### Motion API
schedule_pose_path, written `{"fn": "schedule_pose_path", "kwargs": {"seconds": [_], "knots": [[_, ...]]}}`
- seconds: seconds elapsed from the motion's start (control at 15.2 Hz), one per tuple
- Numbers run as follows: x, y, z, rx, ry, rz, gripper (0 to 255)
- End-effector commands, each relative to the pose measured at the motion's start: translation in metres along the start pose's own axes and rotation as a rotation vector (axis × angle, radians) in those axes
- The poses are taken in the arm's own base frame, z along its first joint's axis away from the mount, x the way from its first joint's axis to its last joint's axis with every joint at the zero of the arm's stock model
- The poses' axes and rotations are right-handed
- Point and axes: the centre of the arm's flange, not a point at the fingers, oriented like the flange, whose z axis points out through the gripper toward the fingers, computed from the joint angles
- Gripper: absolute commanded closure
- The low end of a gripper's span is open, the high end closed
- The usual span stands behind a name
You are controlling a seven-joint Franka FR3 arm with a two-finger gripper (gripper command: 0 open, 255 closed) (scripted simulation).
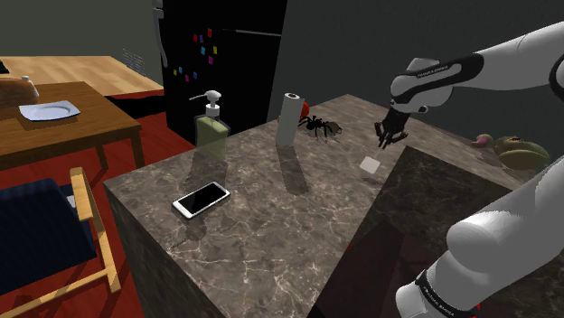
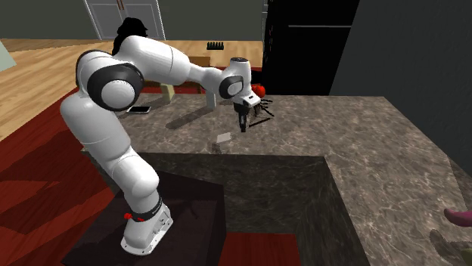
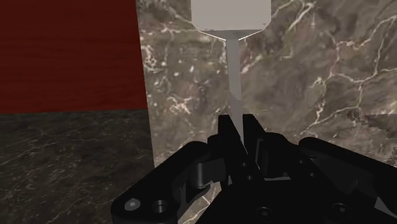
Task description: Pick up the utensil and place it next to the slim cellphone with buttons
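A pale grey utensil with a flat square blade [image 3: 230, 16] and a thin handle is clasped by its handle end in my gripper [image 3: 236, 127], which is shut on it. In the shoulder view the gripper [image 1: 389, 140] hangs over the marble counter's right part, with the utensil's blade [image 1: 369, 163] slanting down and to the left of it. In the second exterior view the blade [image 2: 224, 137] casts a shadow on the counter below the gripper [image 2: 243, 127]. The slim cellphone [image 1: 202, 199] lies flat near the counter's left front edge, well away from the gripper, and appears again at the counter's far end [image 2: 138, 109].
On the dark marble counter [image 1: 271, 235] stand a soap dispenser [image 1: 213, 122], a white roll [image 1: 289, 117] and a black spider figure [image 1: 319, 126]. A soft toy [image 1: 513, 150] lies at the right. A wooden table [image 1: 63, 126] and chair [image 1: 86, 217] stand to the left of the counter.
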Motion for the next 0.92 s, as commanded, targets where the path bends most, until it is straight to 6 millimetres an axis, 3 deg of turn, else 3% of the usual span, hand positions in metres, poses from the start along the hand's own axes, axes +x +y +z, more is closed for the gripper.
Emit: {"fn": "schedule_pose_path", "kwargs": {"seconds": [0.0, 0.86], "knots": [[-0.023, -0.007, -0.003, 0.000, 0.000, 0.001, 255], [-0.184, -0.066, -0.015, 0.000, 0.000, 0.001, 255]]}}
